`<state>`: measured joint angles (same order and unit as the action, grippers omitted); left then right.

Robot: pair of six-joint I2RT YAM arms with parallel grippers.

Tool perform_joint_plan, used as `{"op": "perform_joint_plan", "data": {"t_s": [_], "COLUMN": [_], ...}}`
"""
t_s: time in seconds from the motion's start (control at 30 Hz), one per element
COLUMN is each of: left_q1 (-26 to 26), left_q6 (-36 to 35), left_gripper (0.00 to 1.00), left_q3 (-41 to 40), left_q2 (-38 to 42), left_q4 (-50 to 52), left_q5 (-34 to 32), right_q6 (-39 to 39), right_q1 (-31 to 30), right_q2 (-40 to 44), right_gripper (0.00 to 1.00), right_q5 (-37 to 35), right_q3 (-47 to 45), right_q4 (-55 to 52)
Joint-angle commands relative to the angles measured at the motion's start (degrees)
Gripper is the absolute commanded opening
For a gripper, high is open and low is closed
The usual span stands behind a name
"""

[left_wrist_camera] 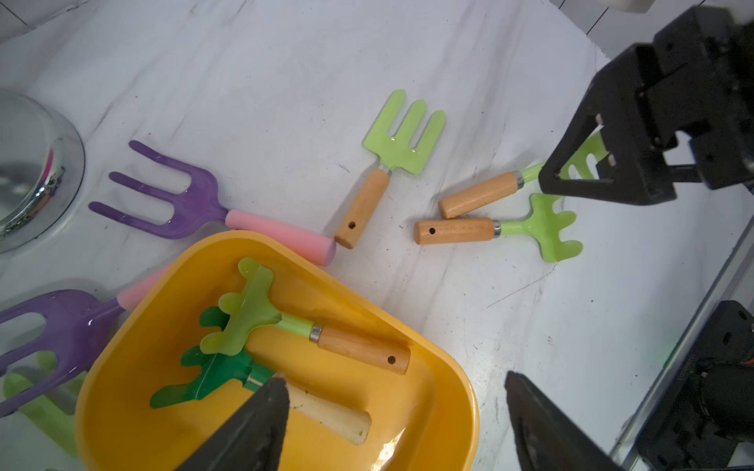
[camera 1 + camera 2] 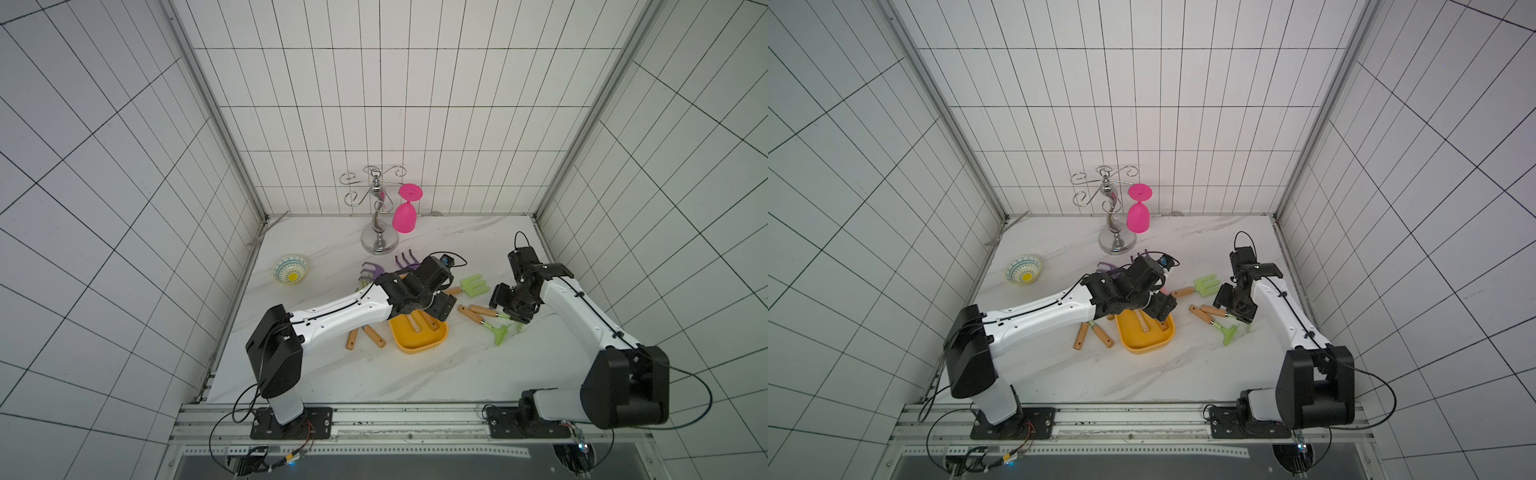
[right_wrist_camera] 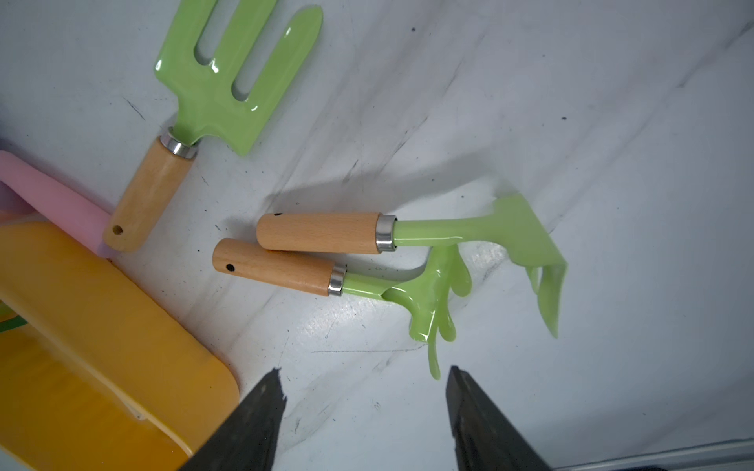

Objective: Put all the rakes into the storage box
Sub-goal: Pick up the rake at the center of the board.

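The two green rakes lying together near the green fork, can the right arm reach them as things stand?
Probably yes. The right end effector hovers open beside the two rakes, with nothing over them; they touch, so pinching just one may be fiddly.

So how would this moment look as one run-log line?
storage box: two rakes inside | left gripper: open above it | right gripper: open, empty
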<state>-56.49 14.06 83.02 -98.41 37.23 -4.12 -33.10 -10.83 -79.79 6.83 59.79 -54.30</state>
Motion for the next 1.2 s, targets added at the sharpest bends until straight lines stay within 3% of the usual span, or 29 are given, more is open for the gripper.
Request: {"op": "perform_joint_plan", "data": {"t_s": [0.0,0.27,0.57,0.67,0.8,1.17], "left_q1": [0.26,1.07,6.46,7.16,8.05,8.39], "left_q6": [0.01,3.25,7.91,8.48,8.70,10.46], "left_gripper": [0.85,0.86,0.87,0.88,0.88,0.88], "left_q3": [-0.57,-12.24,-25.65,-28.09,-29.23,-29.14], "left_q2": [3.20,14.43,27.92,30.97,32.75,34.69], "left_q4": [2.33,1.73,-2.29,-3.76,-3.65,1.57], "left_q5": [-0.70,-3.13,-5.27,-6.84,-7.66,-10.74], "right_q6": [-5.53,-13.71,-19.26,-18.54,-17.49,-13.74], "right_q1": [0.68,1.07,1.24,1.33,1.42,2.01], "right_q2": [-2.49,-12.14,-18.68,-22.49,-26.81,-34.27], "right_gripper": [0.67,0.70,0.74,0.70,0.57,0.38], "right_q5": [2.00,1.16,-3.60,-4.54,-5.19,-5.48], "right_q3": [-1.69,1.40,4.87,7.79,10.32,14.73], "right_q4": [3.53,6.65,8.92,8.45,8.23,8.30]}}
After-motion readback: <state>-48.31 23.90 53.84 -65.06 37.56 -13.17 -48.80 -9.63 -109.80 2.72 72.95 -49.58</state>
